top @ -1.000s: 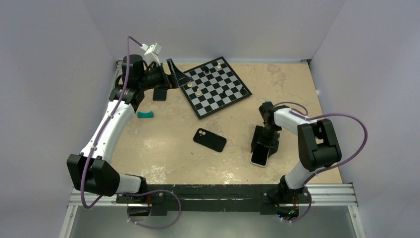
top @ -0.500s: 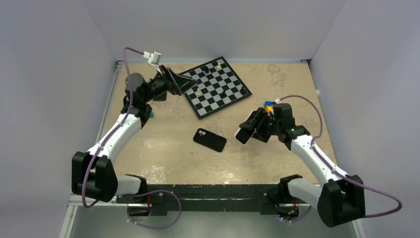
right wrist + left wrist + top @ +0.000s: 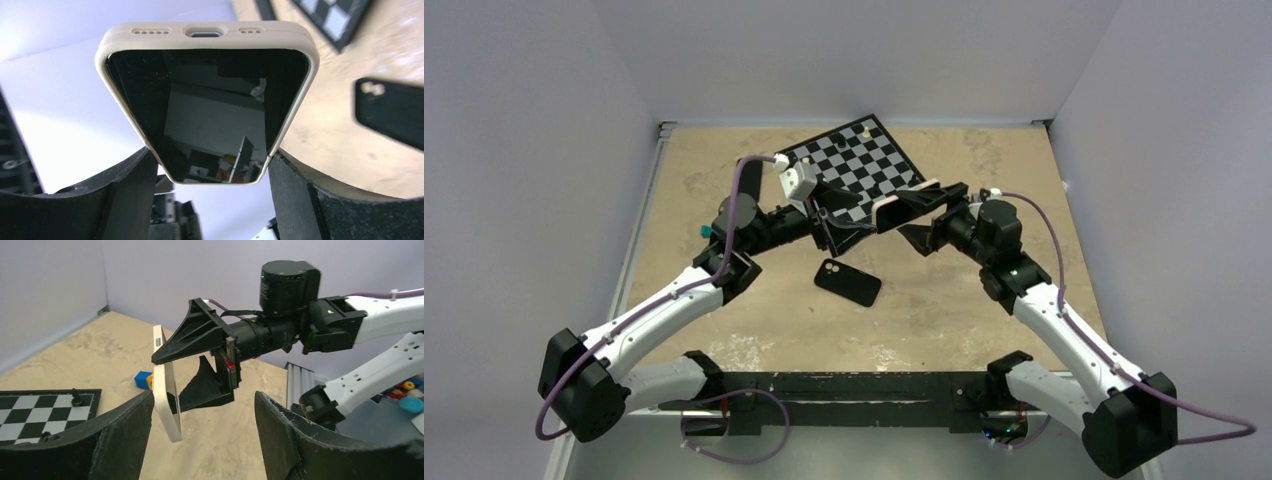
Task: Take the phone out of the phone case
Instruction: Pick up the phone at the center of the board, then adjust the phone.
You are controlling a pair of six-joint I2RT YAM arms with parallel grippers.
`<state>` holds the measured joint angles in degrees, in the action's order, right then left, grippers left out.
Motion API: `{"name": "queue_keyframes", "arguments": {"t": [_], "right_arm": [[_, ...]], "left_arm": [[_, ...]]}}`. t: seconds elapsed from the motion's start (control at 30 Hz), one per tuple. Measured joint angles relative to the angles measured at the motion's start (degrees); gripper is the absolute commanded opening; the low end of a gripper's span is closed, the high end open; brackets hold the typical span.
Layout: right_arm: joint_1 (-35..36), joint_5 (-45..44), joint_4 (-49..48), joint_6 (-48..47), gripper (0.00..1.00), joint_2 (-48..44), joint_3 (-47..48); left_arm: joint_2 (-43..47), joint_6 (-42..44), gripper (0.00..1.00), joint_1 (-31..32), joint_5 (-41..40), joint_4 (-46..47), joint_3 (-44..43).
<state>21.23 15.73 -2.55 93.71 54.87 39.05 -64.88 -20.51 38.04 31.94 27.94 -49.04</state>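
The phone [image 3: 210, 100], with a black screen and pale rim, is clamped at its lower end between my right gripper's [image 3: 212, 160] fingers and held in the air. From above it shows as a pale strip [image 3: 908, 193] in my right gripper [image 3: 914, 215], over the near edge of the chessboard. In the left wrist view it appears edge-on [image 3: 165, 385]. My left gripper [image 3: 839, 222] is open and faces the phone; its fingers [image 3: 120, 440] stand on either side, apart from it, around the gap [image 3: 200, 400]. The black phone case [image 3: 847, 282] lies empty on the table below, also at the right of the right wrist view [image 3: 395, 117].
A chessboard [image 3: 864, 160] with a few pieces lies at the back middle, also in the left wrist view [image 3: 30, 410]. A small blue block [image 3: 142, 379] lies on the table behind the phone. A teal object [image 3: 707, 231] peeks out by the left arm. Walls enclose three sides.
My right gripper lifted the phone off the table at the right and swung it up toward the middle. My left gripper swung from the back left corner to face the phone.
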Motion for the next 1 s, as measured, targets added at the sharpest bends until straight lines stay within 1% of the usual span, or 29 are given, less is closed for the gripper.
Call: {"name": "queue_keyframes", "arguments": {"t": [0.1,0.23,0.43,0.7,0.83,0.9,0.93,1.0], "right_arm": [[4.9,-1.75,-2.51,3.67,0.0,2.05,2.36],[9.53,-4.26,-3.87,5.9,0.0,4.35,4.94],[11.89,-6.69,-5.55,7.61,0.0,5.11,5.62],[13.6,-7.76,-7.37,8.52,0.0,5.95,5.73],[14.95,-8.31,-7.52,8.74,0.0,6.99,5.95],[15.63,-8.79,-7.69,8.76,0.0,7.37,6.25],[15.87,-8.9,-7.8,8.76,0.0,7.45,6.43],[16.02,-9.27,-7.8,8.72,0.0,7.43,6.73]], "left_arm": [[0.15,3.23,0.65,0.72,-4.07,-0.55,0.9],[0.15,5.2,0.59,0.72,-8.5,-1.53,2.47],[0.63,6.12,0.55,0.72,-14.08,-2.05,4.37],[0.07,5.55,0.41,0.72,-13.9,-1.88,4.37],[-0.2,5.03,0.29,0.72,-12.98,-1.88,4.37],[-0.28,4.83,0.28,0.72,-12.28,-1.88,4.37],[-0.42,4.74,0.29,0.72,-11.98,-1.88,4.35],[-0.74,4.61,0.36,0.72,-11.54,-1.86,4.33]]}}
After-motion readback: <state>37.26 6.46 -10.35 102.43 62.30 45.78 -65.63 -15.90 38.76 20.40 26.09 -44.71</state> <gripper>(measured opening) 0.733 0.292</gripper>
